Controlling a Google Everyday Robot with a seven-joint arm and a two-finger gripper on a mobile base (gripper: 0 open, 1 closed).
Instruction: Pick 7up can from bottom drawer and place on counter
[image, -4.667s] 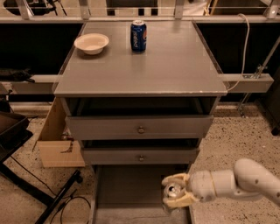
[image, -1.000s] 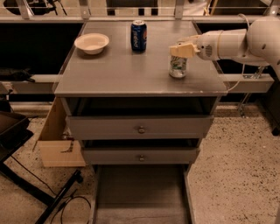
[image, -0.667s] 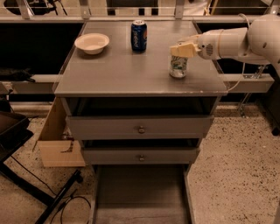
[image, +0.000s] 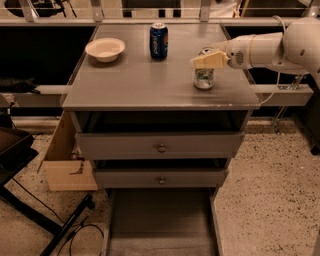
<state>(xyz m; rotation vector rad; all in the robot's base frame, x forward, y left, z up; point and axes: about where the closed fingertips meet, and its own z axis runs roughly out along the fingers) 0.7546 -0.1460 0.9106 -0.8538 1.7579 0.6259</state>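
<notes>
The 7up can (image: 203, 79) stands by the right edge of the table (image: 145, 82), the hand (image: 205, 61) at its top, clamped or loosened I cannot tell; only withdrawal remains.

White Pepsi lettering on the far blue can (image: 159, 42); gripper (image: 207, 61) sits atop the right-hand 7up can (image: 203, 79), label unreadable.

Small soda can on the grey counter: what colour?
The can is pale green and white, camera view; cream gripper over its top.
</notes>
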